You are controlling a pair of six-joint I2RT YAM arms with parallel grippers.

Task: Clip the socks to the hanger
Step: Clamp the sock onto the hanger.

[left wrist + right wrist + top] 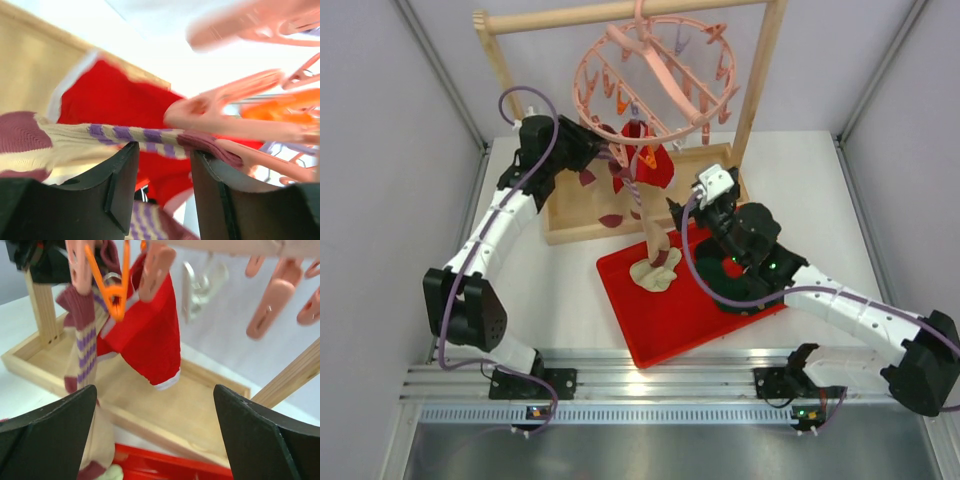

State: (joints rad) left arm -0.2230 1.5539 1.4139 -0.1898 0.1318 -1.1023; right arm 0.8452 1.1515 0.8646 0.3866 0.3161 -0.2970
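Left gripper (162,150) jaws apart at the cuff of the tan sock (75,137); right gripper (155,390) wide, empty. If the peg (225,116) bites only the cuff edge, the sock may slip off.

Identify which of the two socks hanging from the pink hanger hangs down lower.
The tan sock with purple stripes: it trails down to the level of the red tray, while the red sock beside it ends short, above the wooden base.
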